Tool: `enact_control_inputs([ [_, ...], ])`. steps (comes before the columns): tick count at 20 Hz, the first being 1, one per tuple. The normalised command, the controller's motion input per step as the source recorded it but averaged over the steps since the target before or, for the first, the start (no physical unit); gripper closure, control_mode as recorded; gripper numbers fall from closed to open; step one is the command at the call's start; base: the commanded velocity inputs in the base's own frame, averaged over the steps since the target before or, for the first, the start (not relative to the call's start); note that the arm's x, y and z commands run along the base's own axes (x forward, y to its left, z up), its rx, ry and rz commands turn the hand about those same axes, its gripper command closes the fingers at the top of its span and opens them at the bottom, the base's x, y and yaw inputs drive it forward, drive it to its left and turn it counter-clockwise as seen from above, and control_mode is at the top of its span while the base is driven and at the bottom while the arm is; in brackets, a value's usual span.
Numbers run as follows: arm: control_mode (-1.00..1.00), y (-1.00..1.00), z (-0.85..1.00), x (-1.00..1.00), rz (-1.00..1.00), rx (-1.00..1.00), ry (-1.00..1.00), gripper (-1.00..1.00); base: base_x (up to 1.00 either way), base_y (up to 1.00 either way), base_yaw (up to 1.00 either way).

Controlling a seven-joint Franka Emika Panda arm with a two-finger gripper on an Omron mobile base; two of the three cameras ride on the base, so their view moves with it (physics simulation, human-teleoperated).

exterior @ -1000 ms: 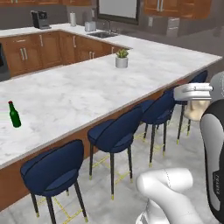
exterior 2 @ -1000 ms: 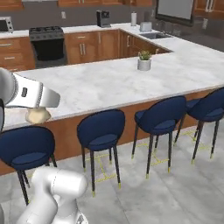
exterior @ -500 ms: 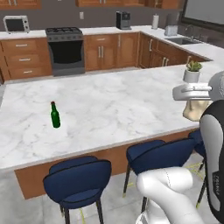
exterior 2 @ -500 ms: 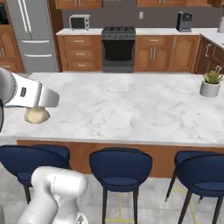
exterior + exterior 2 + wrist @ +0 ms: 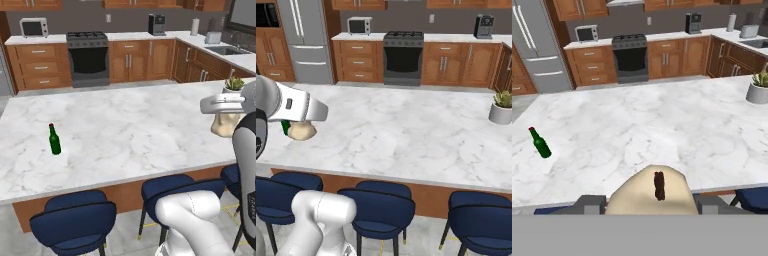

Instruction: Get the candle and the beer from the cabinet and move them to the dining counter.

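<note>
Candle [image 5: 649, 192] gripped; beer [image 5: 54, 139] on counter [image 5: 140, 130].

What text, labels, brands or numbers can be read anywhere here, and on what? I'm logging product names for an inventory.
None can be read.
The beer: dark green glass, red cap, no label visible.
The candle: plain cream, dark wick, no print.
The microwave and the coffee machine: any panel markings are too small and blurred to make out.
The dining counter: only grey veining, no signs.
</note>
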Motion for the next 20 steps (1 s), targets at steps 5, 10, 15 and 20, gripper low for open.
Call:
enact_control_inputs([
  [5, 1.00, 0.00, 0.00, 0.00, 0.00, 0.00, 0.00, 1.00, 0.33, -0.11, 0.06],
  [10, 1.00, 0.00, 0.00, 0.00, 0.00, 0.00, 0.00, 1.00, 0.66, -0.32, 0.20],
  [15, 1.00, 0.00, 0.00, 0.00, 0.00, 0.00, 0.00, 1.00, 0.46, -0.26, 0.16],
  [20, -1.00, -0.11, -0.02, 0.11, 0.03, 0.00, 0.00, 1.00, 0.32, -0.25, 0.08],
])
